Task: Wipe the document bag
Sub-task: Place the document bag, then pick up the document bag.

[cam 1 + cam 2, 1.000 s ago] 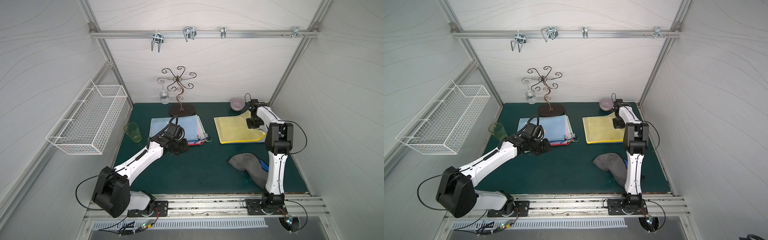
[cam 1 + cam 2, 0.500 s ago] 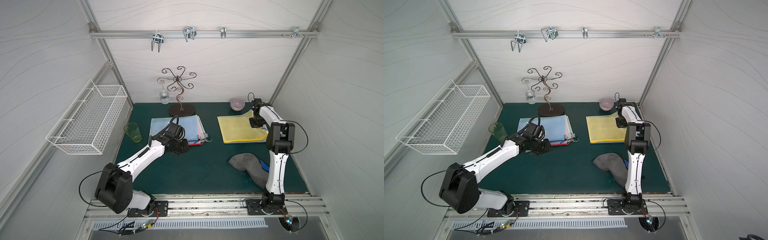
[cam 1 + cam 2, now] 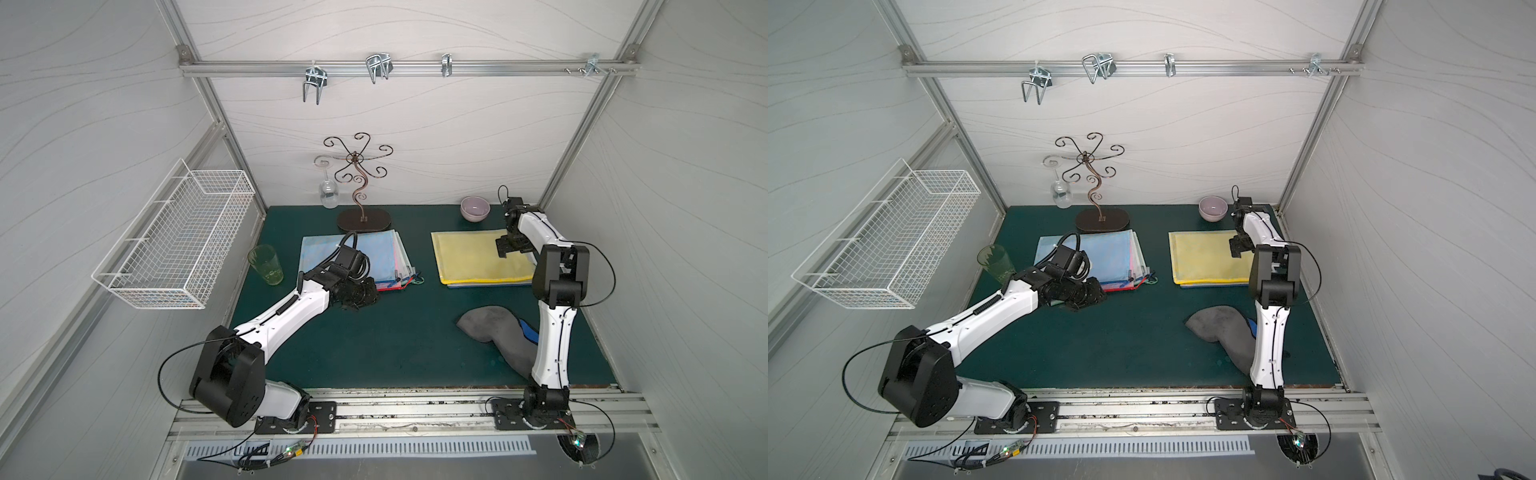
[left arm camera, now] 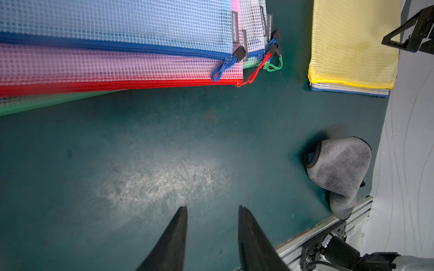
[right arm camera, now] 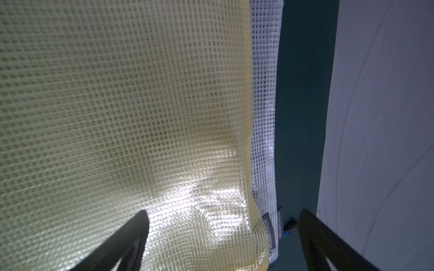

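The yellow document bag (image 3: 478,257), a flat rectangle of glossy grid-mesh plastic, lay on a clear mesh bag (image 5: 265,93), with its side edge running between the right jaws. Those jaws stood spread wide and gripped nothing; whether a tip touched the mesh could not be told. The left jaws, partly parted and empty, hung over the scuffed green tabletop (image 3: 395,332). A fanned stack of coloured mesh bags (image 4: 117,47) lay ahead of their tips, and the soft grey cloth (image 4: 338,164) lay well apart.

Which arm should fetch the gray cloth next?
Probably right: the right gripper is open over the yellow document bag, nearer the gray cloth; the left gripper hovers by the bag stack.
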{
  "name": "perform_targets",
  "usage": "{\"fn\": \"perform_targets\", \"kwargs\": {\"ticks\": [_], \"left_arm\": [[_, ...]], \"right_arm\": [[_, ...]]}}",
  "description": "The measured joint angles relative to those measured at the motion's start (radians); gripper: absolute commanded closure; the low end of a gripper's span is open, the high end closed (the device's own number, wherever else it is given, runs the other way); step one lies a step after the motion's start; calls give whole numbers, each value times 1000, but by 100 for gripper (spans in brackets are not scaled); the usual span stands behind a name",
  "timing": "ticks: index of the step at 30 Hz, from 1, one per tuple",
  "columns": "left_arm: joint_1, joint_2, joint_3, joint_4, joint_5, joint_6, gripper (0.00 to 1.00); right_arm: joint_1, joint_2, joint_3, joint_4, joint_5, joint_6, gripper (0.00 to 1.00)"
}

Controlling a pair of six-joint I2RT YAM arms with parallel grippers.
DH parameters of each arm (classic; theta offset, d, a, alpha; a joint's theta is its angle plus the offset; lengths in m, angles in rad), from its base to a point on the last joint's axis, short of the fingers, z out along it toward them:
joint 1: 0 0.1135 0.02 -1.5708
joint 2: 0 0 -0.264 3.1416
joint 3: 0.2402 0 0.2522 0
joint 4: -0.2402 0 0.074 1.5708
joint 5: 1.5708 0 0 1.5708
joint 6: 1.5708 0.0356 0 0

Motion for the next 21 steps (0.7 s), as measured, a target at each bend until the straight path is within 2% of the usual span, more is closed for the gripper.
{"fn": "perform_targets", "kwargs": {"ticks": [4, 7, 12, 17, 21], "left_arm": [[54, -17, -27, 18, -2, -30, 52], [122, -25, -53, 32, -7, -59, 47], [229, 5, -92, 98, 0, -131, 46], [282, 96, -95, 208, 0, -235, 46], [287, 156, -96, 301, -5, -335, 46]], "right_arm": [[22, -46, -6, -2, -79, 50, 1], [82, -109, -22, -6, -186, 93, 1], [263, -242, -113, 10, -380, 176, 1], [454, -349, -227, 30, -523, 226, 1], [514, -423, -314, 33, -596, 253, 1]]}}
